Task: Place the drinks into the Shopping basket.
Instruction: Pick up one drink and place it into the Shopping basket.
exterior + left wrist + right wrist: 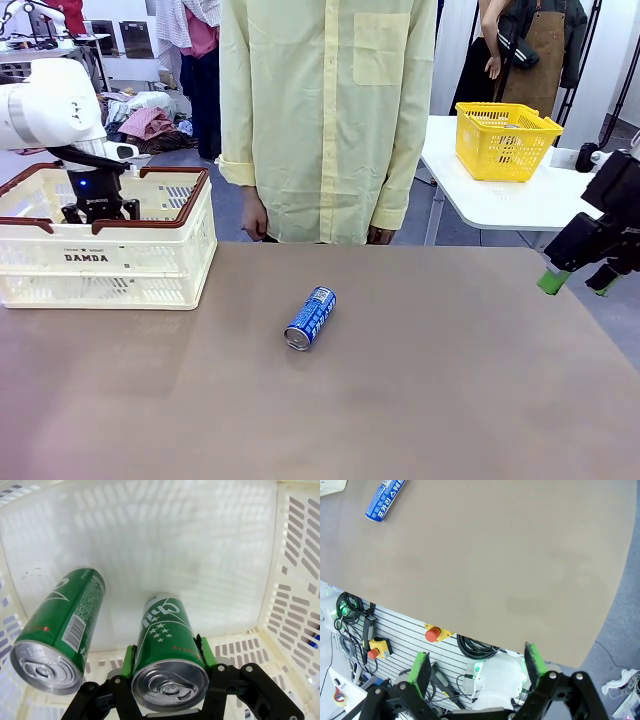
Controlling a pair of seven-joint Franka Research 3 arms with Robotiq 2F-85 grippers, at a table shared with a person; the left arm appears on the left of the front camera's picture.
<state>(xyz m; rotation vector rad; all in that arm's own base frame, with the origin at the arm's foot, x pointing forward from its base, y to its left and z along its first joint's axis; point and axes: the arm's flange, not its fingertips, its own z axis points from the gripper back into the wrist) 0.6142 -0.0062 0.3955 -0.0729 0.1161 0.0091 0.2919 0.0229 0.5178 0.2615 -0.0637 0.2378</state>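
Note:
My left gripper [167, 658] is shut on a green can [164, 625], silver top toward the camera, held low inside the cream-white Shopping basket [175, 540]. A second green can [62, 627] lies beside it on the basket floor. In the front view the basket [110, 262], marked DAMDA, stands at the table's left with the left gripper [97, 210] reaching down into it. A blue can [310, 318] lies on its side in the middle of the table, also seen as the blue can [385, 500]. My right gripper [575, 280] hangs open off the table's right edge, its fingers [420, 667] bare.
A person in a pale yellow shirt [325, 110] stands at the far edge, hands down. A yellow mesh basket [505, 140] sits on a white table behind at the right. The brown table [400, 400] is bare around the blue can.

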